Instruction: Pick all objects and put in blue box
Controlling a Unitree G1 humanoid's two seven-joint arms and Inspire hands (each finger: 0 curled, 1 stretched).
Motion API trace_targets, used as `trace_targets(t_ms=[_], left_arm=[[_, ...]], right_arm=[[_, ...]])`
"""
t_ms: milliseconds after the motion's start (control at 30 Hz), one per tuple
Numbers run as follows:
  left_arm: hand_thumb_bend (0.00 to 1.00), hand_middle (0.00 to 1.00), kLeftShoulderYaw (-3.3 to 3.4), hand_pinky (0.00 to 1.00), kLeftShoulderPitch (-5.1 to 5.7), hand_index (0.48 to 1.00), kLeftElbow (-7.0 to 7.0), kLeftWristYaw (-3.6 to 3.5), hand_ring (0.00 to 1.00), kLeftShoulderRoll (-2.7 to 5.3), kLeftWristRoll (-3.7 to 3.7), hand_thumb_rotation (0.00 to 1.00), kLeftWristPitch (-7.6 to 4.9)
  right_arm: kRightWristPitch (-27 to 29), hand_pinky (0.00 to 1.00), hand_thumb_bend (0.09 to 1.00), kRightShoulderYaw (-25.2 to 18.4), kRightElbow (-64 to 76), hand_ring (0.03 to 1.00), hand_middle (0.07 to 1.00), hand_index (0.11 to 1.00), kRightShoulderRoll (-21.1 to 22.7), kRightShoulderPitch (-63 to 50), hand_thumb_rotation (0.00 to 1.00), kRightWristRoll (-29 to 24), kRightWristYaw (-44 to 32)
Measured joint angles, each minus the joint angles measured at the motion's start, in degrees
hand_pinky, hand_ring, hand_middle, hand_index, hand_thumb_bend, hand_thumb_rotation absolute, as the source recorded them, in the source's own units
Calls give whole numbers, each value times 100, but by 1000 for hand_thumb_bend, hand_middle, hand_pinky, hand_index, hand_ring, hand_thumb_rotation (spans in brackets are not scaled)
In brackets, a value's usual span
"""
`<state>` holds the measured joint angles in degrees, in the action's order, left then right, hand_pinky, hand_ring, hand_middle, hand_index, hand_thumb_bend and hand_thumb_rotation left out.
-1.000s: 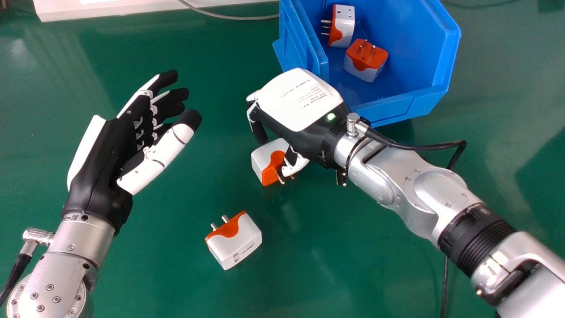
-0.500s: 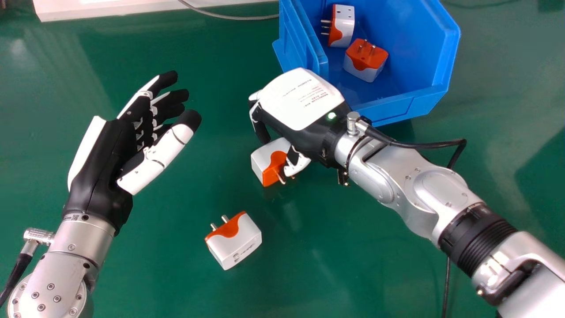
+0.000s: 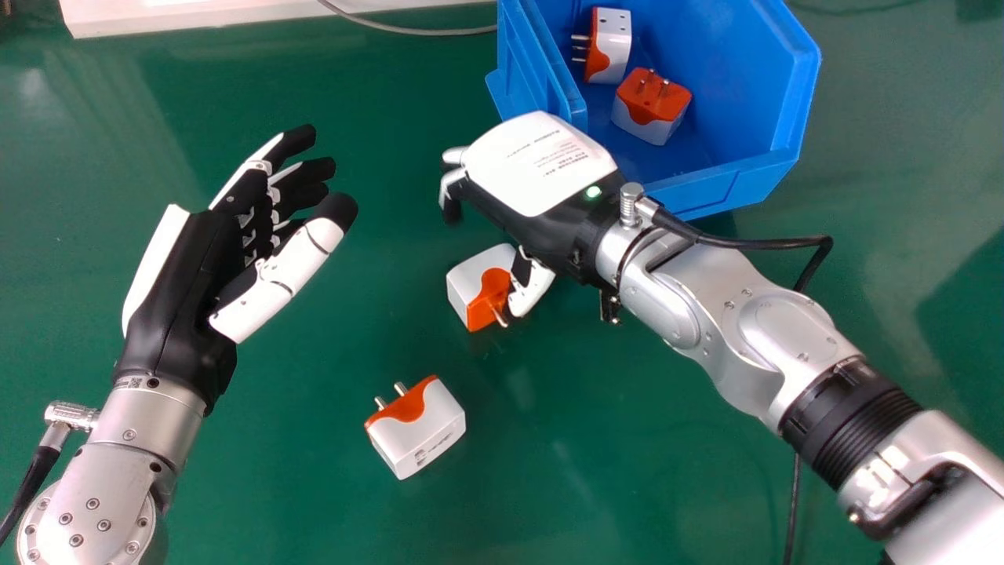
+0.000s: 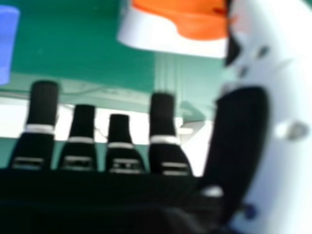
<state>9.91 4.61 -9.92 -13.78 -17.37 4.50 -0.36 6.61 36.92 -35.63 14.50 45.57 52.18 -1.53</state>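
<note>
White and orange, a plug adapter (image 3: 471,276) sits on the green counter (image 3: 314,455) between two silver robot arms, its prongs angled toward the robot's side. Over it hangs the right robot hand (image 3: 545,169), released, its fingers (image 4: 163,117) extended and loosely bent beyond the adapter, its thumb (image 3: 532,289) at the pronged end; from here, whether thumb and adapter touch cannot be told. In the right hand view, the adapter's white and orange body shows beyond the open space between fingers and thumb.

Nearer the robot and a little to the left, a second adapter (image 3: 427,439) rests on the counter, prongs facing away and to the left.

Just beyond the right robot hand, at the far right of center, stands a blue box (image 3: 698,192) holding two more adapters of the same kind. The farther one (image 3: 616,47) has its prongs toward the box's left wall; the closer one (image 3: 651,114) shows an orange face with its prongs pointing upward.

At left, the left robot hand (image 3: 184,275) is held open above the counter, well apart from both loose adapters. A gray cable (image 3: 423,31) runs along the far side, beside a white surface (image 3: 196,17).
</note>
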Motion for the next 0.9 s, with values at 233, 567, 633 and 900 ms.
trace_targets(t_ms=[233, 567, 633, 900], left_arm=[[634, 869, 0, 831, -15, 902, 10, -3, 869, -2, 0, 600, -13], [638, 870, 0, 833, -32, 902, 21, -2, 870, -2, 0, 601, -15], [640, 870, 0, 833, -32, 902, 20, -1, 870, -2, -1, 602, -15], [642, 870, 0, 833, -32, 900, -57, 5, 870, -1, -1, 605, 13]], right_arm=[[14, 724, 937, -12, 4, 884, 930, 923, 4, -18, 221, -2, -2], [31, 712, 926, -11, 2, 869, 921, 909, 16, -18, 206, 4, -3], [31, 710, 925, -11, 3, 862, 915, 903, 21, -18, 203, 7, -8], [34, 719, 922, 49, 3, 853, 905, 889, 71, -21, 180, 39, -206]])
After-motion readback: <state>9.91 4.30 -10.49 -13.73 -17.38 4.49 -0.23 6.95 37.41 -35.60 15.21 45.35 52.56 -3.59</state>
